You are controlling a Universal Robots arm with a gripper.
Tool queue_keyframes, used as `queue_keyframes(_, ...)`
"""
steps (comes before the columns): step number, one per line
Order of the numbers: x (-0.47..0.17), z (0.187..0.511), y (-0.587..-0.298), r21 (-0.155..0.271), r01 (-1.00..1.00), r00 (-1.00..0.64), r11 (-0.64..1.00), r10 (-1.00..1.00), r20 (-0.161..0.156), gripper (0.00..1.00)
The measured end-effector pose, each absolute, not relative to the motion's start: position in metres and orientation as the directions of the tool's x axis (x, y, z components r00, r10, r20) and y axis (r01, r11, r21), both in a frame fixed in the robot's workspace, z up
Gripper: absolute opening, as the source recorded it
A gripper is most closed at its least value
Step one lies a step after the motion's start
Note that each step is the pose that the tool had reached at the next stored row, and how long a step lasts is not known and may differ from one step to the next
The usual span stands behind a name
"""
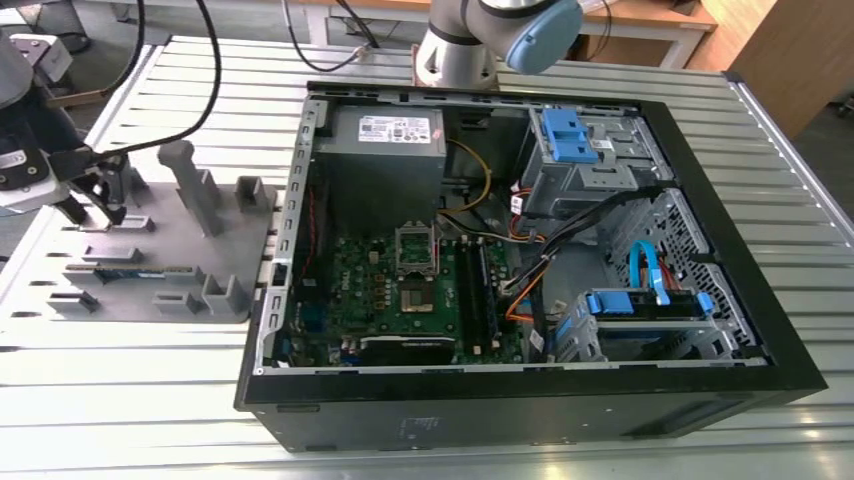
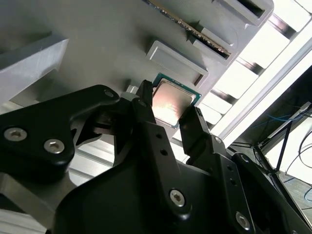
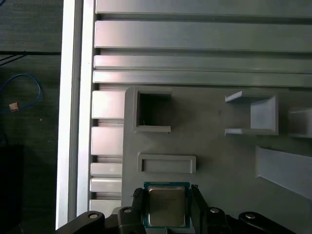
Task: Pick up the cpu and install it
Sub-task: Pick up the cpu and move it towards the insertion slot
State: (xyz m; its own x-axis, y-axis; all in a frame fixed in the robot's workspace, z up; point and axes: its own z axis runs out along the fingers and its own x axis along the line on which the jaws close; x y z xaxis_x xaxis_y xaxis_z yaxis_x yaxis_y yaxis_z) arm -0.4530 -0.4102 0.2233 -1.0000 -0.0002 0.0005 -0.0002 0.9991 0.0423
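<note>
The cpu (image 3: pixel 166 208), a small square chip with a dull silver top and green rim, sits between the two black fingers of my gripper (image 3: pixel 166 195) over the grey parts fixture (image 3: pixel 219 156). In the second wrist view the fingertips (image 2: pixel 146 97) press against opposite edges of the cpu (image 2: pixel 171 100). In the exterior view my gripper (image 1: pixel 96 208) stands at the far left over the grey fixture (image 1: pixel 174 255), well apart from the open computer case (image 1: pixel 521 250). The motherboard (image 1: pixel 387 290) lies inside the case with its socket (image 1: pixel 416 250) near the middle.
The fixture carries upright grey posts (image 1: pixel 200 195) and slotted holders (image 3: pixel 153 112) close to my gripper. A memory stick (image 2: pixel 190 29) rests in a slot. The case walls, blue drive cages (image 1: pixel 574 140) and loose cables (image 1: pixel 534 270) crowd the area around the motherboard.
</note>
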Motion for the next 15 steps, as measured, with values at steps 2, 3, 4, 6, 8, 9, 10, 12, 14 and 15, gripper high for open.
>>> queue_keyframes(2, -0.453, 0.227, -0.410, 0.042, 0.000, -1.000, 0.999, 0.000, 0.001, 0.47)
queue_keyframes(3, -0.453, 0.229, -0.410, 0.042, 0.000, -1.000, 0.999, 0.000, 0.000, 0.47)
queue_keyframes(4, -0.453, 0.231, -0.410, 0.042, 0.000, -1.000, 0.999, 0.000, 0.001, 0.47)
queue_keyframes(6, -0.453, 0.234, -0.410, 0.042, 0.000, -1.000, 0.999, 0.000, 0.000, 0.47)
queue_keyframes(8, -0.453, 0.237, -0.410, 0.042, 0.000, -1.000, 0.999, 0.000, 0.001, 0.47)
queue_keyframes(9, -0.453, 0.237, -0.410, 0.042, 0.000, -1.000, 0.999, 0.000, 0.000, 0.47)
queue_keyframes(10, -0.453, 0.237, -0.410, 0.042, 0.000, -1.000, 0.999, 0.000, 0.000, 0.47)
queue_keyframes(12, -0.453, 0.237, -0.410, 0.042, 0.000, -1.000, 0.999, 0.000, 0.000, 0.47)
queue_keyframes(14, -0.453, 0.237, -0.410, 0.042, 0.000, -1.000, 0.999, 0.000, 0.001, 0.47)
queue_keyframes(15, -0.453, 0.237, -0.410, 0.042, 0.000, -1.000, 0.999, 0.000, 0.000, 0.47)
